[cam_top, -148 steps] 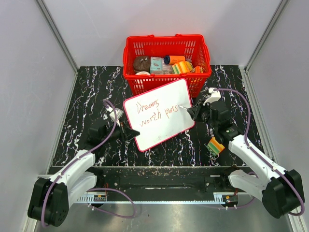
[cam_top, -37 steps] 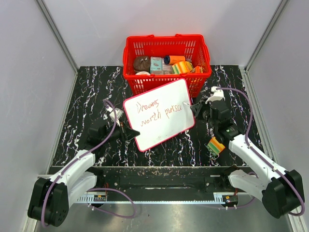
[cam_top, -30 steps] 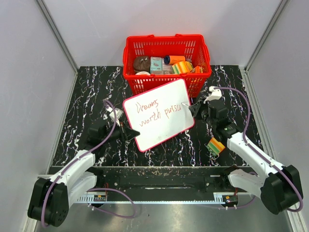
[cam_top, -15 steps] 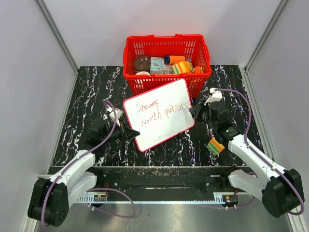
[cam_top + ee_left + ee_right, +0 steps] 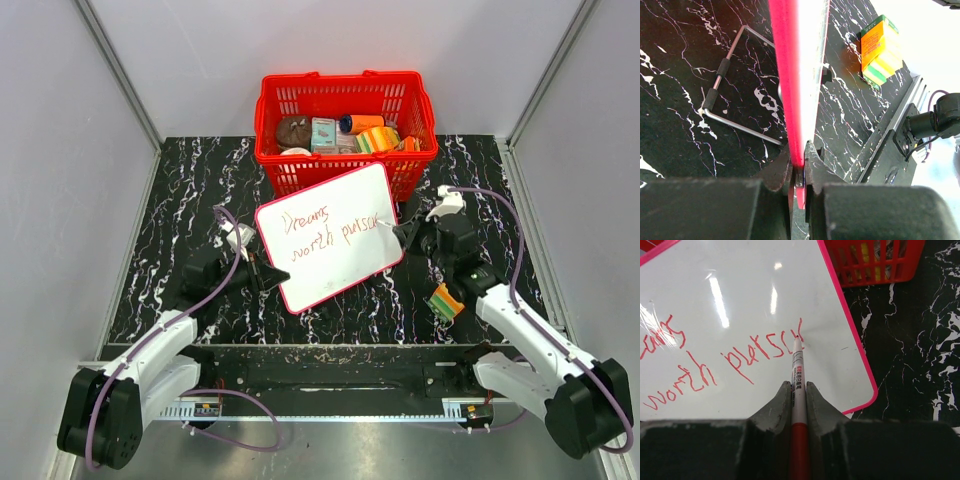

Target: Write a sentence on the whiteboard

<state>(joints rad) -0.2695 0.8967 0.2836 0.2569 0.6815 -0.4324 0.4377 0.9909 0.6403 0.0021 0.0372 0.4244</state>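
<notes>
1. Count: 1 whiteboard (image 5: 330, 237), 1 marker pen (image 5: 798, 365), 1 red basket (image 5: 340, 80), 1 small orange, yellow and green box (image 5: 446, 301), 1 bent wire frame (image 5: 720, 95) and 2 arms.
2. The whiteboard sits mid-desk, between the 2 arms and just in front of the basket. It is turned at an angle, and in the top view its far corner overlaps the basket's front wall.
3. The sentence (image 5: 740, 357) runs in 2 red handwritten lines: "Dreams" above, "worth pursu" below.
4. The left end effector (image 5: 799, 170) has its jaws narrow, clamped on the board's pink rim at the left edge.
5. The right end effector (image 5: 799, 390) grips the marker pen tightly, and the pen's tip rests at the last stroke of the lower line.
6. The desk (image 5: 200, 190) is black with white marble veining. Pale grey panels wall it in on 3 sides, and a metal rail (image 5: 320, 365) runs along the near edge.
7. The basket holds several small packs. The wire frame props the board up from behind. The box lies on the desk beside the right arm, apart from the board.
</notes>
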